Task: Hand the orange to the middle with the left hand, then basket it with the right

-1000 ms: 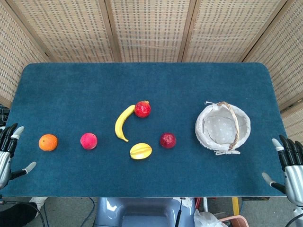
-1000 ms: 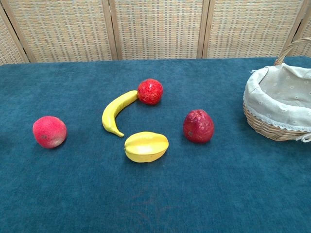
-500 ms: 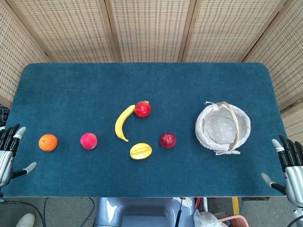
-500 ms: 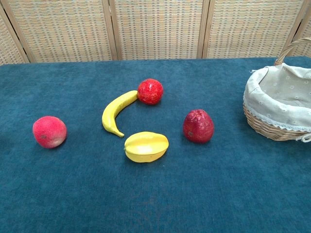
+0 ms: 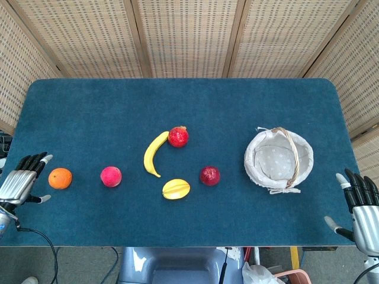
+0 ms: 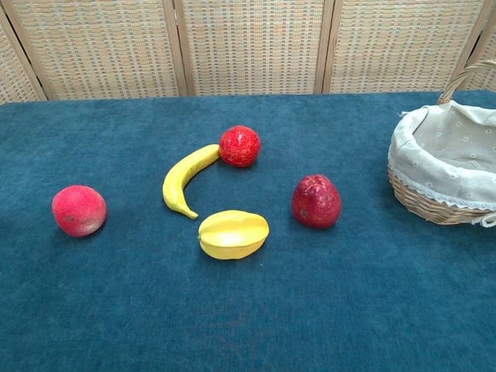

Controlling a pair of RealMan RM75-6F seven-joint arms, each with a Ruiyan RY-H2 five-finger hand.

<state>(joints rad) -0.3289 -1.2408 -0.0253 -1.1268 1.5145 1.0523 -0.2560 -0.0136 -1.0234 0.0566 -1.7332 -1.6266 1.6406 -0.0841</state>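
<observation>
The orange lies on the blue table at the far left in the head view; the chest view does not show it. My left hand is just left of it, fingers spread and empty, fingertips a short gap from the fruit. The wicker basket with a white cloth lining stands at the right, also seen as the basket in the chest view. My right hand hovers open at the table's front right corner, below and right of the basket, holding nothing.
Between orange and basket lie a pink-red peach, a banana, a red pomegranate, a yellow starfruit and a dark red fruit. Wicker screens stand behind the blue table.
My left hand has moved down and right toward the orange, its fingers now pointing at it. The right hand shifted slightly. No fruit has moved.
</observation>
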